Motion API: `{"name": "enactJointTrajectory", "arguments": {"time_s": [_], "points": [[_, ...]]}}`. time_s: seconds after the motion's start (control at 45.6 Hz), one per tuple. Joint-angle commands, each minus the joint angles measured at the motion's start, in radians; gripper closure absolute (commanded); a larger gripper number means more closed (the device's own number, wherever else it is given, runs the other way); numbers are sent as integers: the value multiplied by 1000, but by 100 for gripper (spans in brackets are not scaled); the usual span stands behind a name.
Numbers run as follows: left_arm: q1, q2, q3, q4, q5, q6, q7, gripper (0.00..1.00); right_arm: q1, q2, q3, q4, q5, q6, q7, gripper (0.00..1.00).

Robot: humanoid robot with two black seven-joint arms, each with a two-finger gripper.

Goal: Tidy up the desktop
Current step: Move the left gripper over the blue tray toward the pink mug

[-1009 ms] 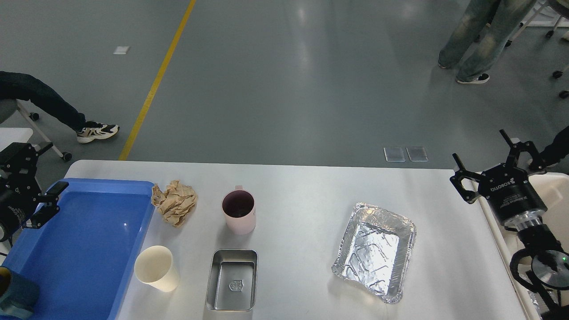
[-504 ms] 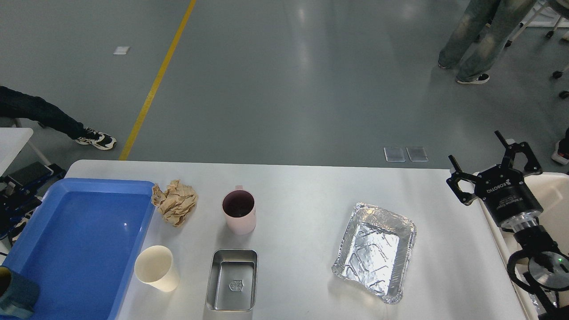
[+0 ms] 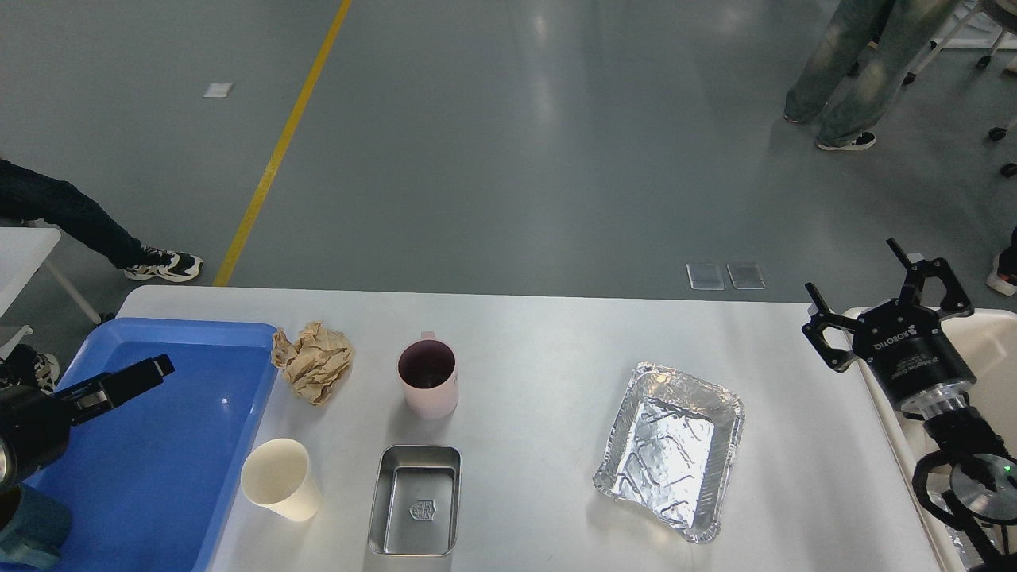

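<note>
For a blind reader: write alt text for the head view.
A white desktop holds crumpled paper, a pink mug, a paper cup, a steel tin and a foil tray, with a blue tray at left. The left end effector hovers over the blue tray; the right end effector is open at the table's right edge.

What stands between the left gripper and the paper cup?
Only the blue tray's right rim. The left gripper hangs over the tray; the paper cup stands on the desktop just outside that rim.
</note>
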Motion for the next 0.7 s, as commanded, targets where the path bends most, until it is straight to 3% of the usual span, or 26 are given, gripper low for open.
{"name": "enactJointTrajectory", "arguments": {"time_s": [0.0, 0.307, 0.526, 0.636, 0.68], "points": [[-12, 11, -22, 0, 3, 14, -2, 3, 0, -7, 0, -1, 0, 0, 0, 0], [-24, 2, -26, -2, 10, 14, -24, 3, -2, -7, -2, -4, 0, 0, 0, 0], [-7, -87, -28, 0, 7, 2, -30, 3, -2, -13, 0, -4, 0, 0, 0, 0], [22, -80, -26, -2, 10, -100, -102, 3, 0, -13, 0, -4, 0, 0, 0, 0], [25, -75, -28, 0, 12, -147, -110, 3, 0, -13, -2, -4, -1, 0, 0, 0]]}}
